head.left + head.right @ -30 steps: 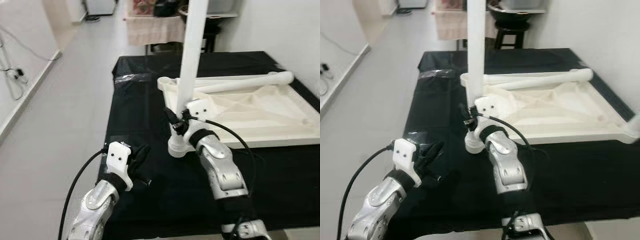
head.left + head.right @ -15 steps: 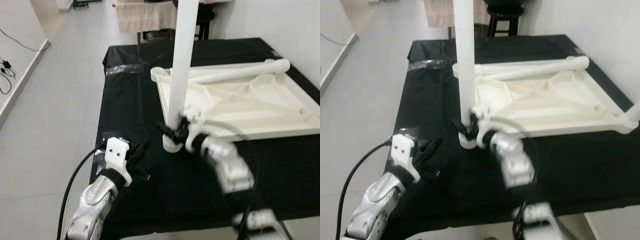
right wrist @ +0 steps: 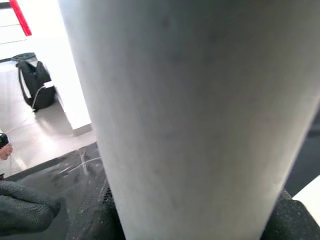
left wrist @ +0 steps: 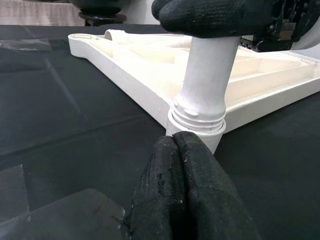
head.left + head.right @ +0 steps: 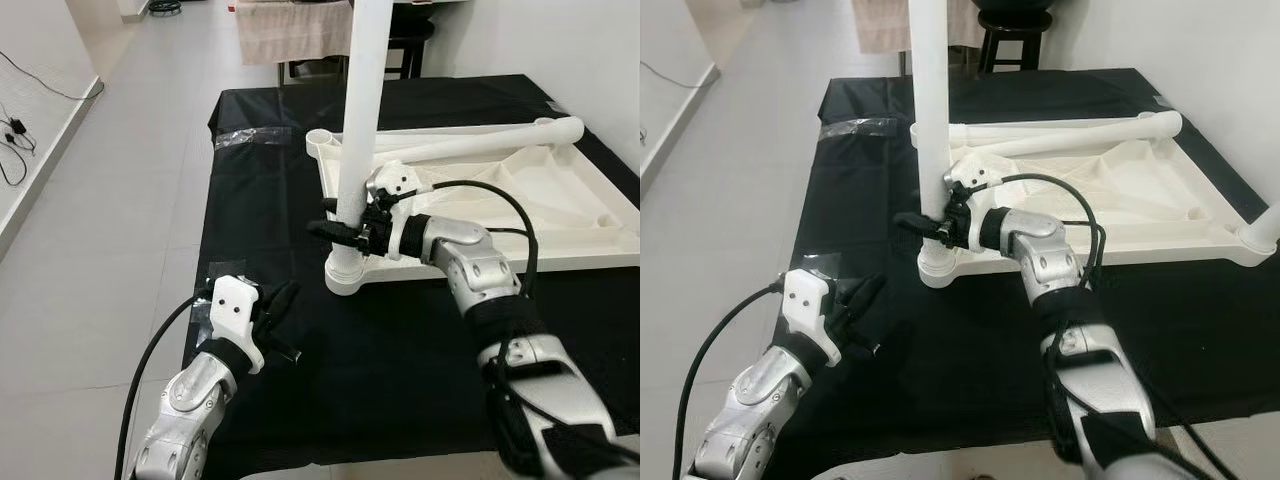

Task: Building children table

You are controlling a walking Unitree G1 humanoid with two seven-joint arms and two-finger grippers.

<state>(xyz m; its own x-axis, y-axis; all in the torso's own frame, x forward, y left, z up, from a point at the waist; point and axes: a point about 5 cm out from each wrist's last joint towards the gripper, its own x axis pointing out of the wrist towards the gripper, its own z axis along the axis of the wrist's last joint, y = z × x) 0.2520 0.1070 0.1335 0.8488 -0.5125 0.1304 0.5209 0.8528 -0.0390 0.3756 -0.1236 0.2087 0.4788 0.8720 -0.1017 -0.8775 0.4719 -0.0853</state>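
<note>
On the black-draped counter point(image 5: 260, 210), the right gripper point(image 5: 345, 231) has its fingers clamped around the upright white leg point(image 5: 358, 130) standing in the corner socket of the upturned white tabletop point(image 5: 520, 215), while the left gripper point(image 5: 283, 305), fingers pressed together, hovers nearby above the cloth.

Right gripper point(image 5: 338, 231) clamped on leg point(image 5: 358, 120), arm reaching forward-left; left gripper point(image 5: 281, 300) pinched closed, hovering low.
</note>
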